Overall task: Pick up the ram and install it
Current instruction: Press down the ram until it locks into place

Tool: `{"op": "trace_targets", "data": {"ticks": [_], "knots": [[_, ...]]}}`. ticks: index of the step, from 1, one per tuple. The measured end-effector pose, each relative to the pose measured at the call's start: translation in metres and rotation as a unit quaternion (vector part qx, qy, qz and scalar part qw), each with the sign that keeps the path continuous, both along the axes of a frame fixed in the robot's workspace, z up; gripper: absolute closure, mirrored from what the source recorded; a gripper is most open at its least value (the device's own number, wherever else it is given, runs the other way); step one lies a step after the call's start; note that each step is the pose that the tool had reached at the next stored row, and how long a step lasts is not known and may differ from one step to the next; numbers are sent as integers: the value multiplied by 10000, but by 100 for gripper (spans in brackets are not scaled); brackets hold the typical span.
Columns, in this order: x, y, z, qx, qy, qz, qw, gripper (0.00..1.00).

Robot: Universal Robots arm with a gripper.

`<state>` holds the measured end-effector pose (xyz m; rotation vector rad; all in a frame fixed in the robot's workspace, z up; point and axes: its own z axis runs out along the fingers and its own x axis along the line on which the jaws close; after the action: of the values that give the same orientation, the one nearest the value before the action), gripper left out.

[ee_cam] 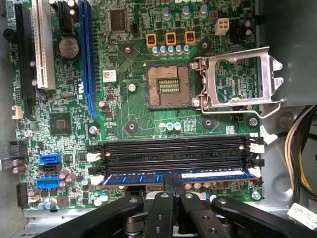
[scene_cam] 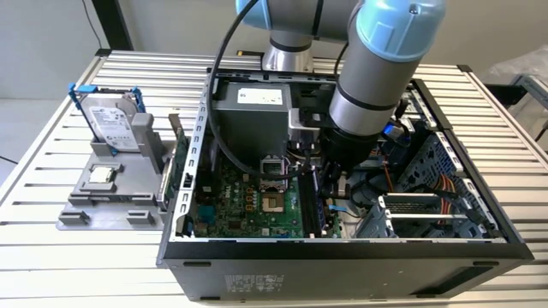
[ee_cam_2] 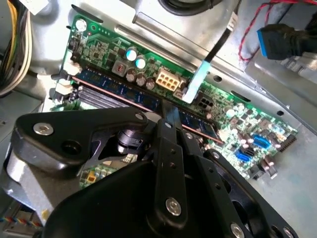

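Gripper [ee_cam: 173, 191] clenched on the ram [ee_cam: 148, 178], apparently seated in the outermost motherboard slot [ee_cam: 173, 159], held edge-down so its contacts meet the socket.

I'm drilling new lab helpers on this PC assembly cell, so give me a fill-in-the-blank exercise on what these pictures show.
1. The gripper is shut on the ____, which stands in a slot on the motherboard.
2. Beside that stick, the three black memory slots are ____.
3. The processor socket is empty and its metal latch frame is swung ____.
4. In the exterior view, the hard drive stands upright in a ____ frame outside the computer case.

Missing words: ram; empty; open; blue
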<state>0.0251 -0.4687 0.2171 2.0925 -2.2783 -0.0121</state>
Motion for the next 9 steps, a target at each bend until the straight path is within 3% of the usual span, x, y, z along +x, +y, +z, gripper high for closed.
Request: {"op": "trace_targets", "data": {"ticks": [5,7,9], "knots": [[0,2,19,2,-1,-1,10000,100],[2,5,82,20,-4,-1,10000,100],[3,1,175,7,3,0,10000,100]]}}
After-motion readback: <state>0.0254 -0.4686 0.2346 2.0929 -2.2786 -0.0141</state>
